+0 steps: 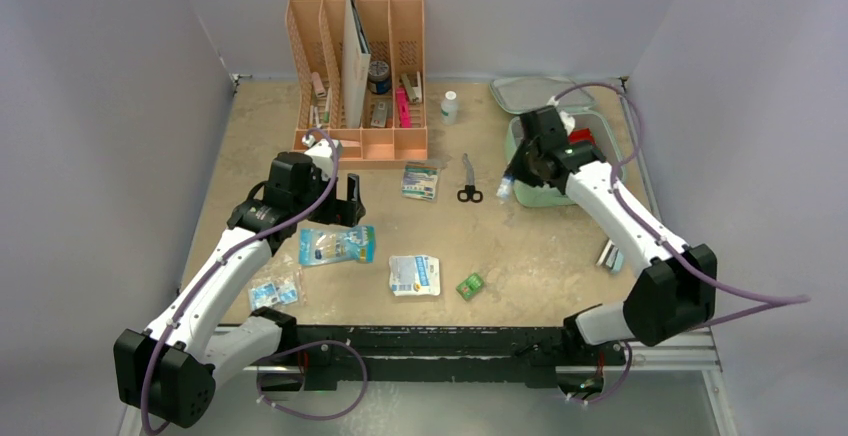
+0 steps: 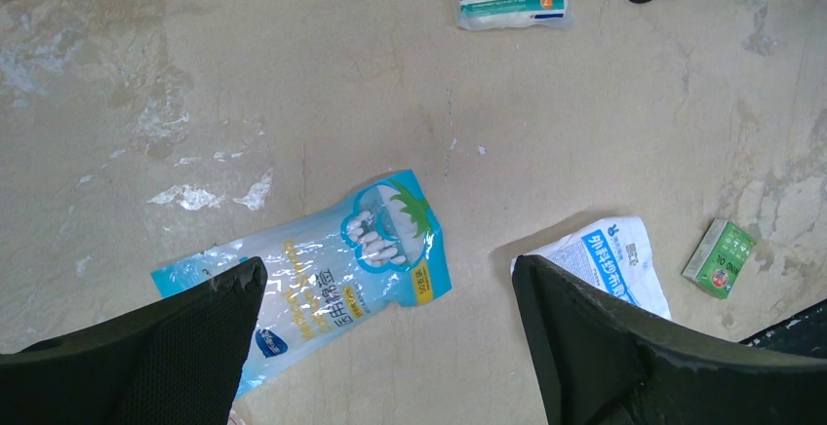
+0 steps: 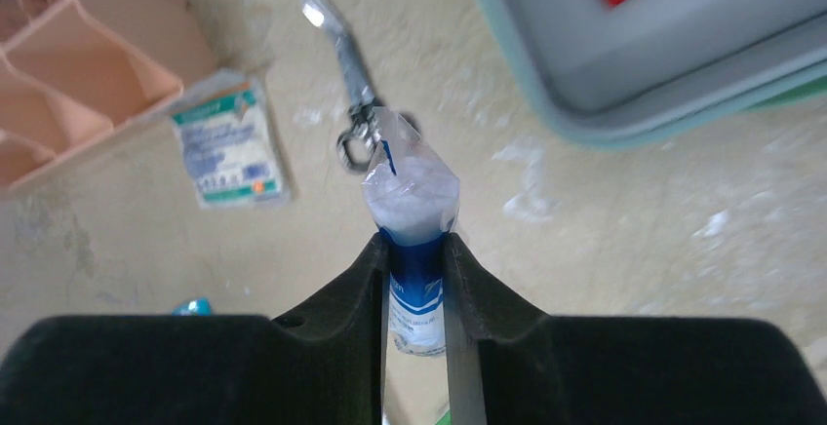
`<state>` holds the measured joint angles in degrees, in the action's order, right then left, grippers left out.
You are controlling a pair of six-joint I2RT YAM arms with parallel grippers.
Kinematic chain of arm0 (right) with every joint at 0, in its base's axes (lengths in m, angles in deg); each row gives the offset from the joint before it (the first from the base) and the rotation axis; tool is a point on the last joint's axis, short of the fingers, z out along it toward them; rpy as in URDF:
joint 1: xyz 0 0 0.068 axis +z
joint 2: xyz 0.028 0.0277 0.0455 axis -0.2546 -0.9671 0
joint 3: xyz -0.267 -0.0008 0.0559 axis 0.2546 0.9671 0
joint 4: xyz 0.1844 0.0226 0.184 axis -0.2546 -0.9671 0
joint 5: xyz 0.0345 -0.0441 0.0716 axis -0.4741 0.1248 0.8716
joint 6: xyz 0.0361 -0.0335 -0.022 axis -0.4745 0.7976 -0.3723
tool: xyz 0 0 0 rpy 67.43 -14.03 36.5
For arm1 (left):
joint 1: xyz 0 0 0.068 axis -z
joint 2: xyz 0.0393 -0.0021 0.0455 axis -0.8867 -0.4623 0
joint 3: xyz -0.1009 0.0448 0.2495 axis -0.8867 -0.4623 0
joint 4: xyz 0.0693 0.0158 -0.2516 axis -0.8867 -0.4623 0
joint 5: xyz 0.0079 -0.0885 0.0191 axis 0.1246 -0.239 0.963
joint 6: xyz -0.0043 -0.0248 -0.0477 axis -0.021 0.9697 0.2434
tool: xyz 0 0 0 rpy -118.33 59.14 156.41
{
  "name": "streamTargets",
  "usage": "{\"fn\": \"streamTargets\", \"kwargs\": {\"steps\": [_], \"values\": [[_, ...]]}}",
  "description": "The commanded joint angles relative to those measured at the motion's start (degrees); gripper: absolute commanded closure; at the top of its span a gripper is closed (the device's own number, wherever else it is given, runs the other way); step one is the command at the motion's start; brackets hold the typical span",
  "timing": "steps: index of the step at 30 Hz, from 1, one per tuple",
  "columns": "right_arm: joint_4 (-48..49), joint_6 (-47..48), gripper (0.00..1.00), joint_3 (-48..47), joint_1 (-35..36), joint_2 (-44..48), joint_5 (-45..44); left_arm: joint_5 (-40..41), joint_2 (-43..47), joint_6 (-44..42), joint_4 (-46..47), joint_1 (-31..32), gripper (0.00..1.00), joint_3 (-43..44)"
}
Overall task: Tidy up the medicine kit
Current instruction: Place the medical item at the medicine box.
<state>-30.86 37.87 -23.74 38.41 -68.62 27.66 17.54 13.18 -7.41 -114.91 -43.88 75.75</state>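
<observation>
Looking down from the overhead camera, the medicine kit (image 1: 545, 197) sits open at the far right of the table (image 1: 560, 256), its lid (image 1: 525, 91) laid back toward the far wall. The right gripper (image 1: 512, 184) hangs at the kit's near-left corner with a small blue-and-white sachet (image 1: 503, 192) in it. The left gripper (image 1: 340, 204) hovers left of centre, just on the far side of a blue cotton-swab packet (image 1: 337, 245). To the right of that packet lie a white dressing packet (image 1: 414, 275) and a little green box (image 1: 470, 286). Farther back are a gauze packet (image 1: 421, 181) and black-handled scissors (image 1: 468, 184). Beyond them stand a peach organizer (image 1: 357, 76) and a white bottle (image 1: 449, 107).

From the left wrist camera, the left gripper's fingers are spread wide with nothing between them. The swab packet lies flat on the table below, one end hidden behind a finger.

From the right wrist camera, the right gripper's fingers are pinched tight on the sachet, whose clear puffed end sticks out past the fingertips. The kit's mint rim and grey lining fill the upper right, with something red inside. The sachet hangs over bare table, beside the rim.
</observation>
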Motion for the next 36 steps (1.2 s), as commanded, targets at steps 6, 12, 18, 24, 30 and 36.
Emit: {"fn": "streamTargets", "kwargs": {"steps": [6, 12, 18, 24, 30, 36], "values": [[7.1, 28.0, 0.75, -4.9, -13.8, -0.9, -0.2, -1.3, 0.3, 0.2, 2.0, 0.4, 0.04, 0.4], [13.8, 33.0, 0.75, -7.2, -18.9, -7.6, 7.1, -1.5, 0.1, -0.8, 2.0, 0.4, 0.04, 0.4], [18.6, 43.3, 0.74, -10.2, -20.0, -15.6, 11.8, -1.2, -0.6, -1.5, 2.3, 0.4, 0.04, 0.4], [23.2, 44.8, 0.70, -13.0, -20.1, -23.2, 19.8, -1.2, -0.8, -2.3, 3.1, 0.4, 0.04, -0.2], [23.9, 41.8, 0.71, -18.0, -20.1, -30.2, 23.3, -0.9, -1.5, -2.5, 3.7, 0.4, 0.04, -0.2], [25.3, 41.7, 0.69, -20.0, -20.1, -34.1, 24.5, -0.1, -2.2, -2.6, 3.3, 0.4, 0.04, -0.2]]}}
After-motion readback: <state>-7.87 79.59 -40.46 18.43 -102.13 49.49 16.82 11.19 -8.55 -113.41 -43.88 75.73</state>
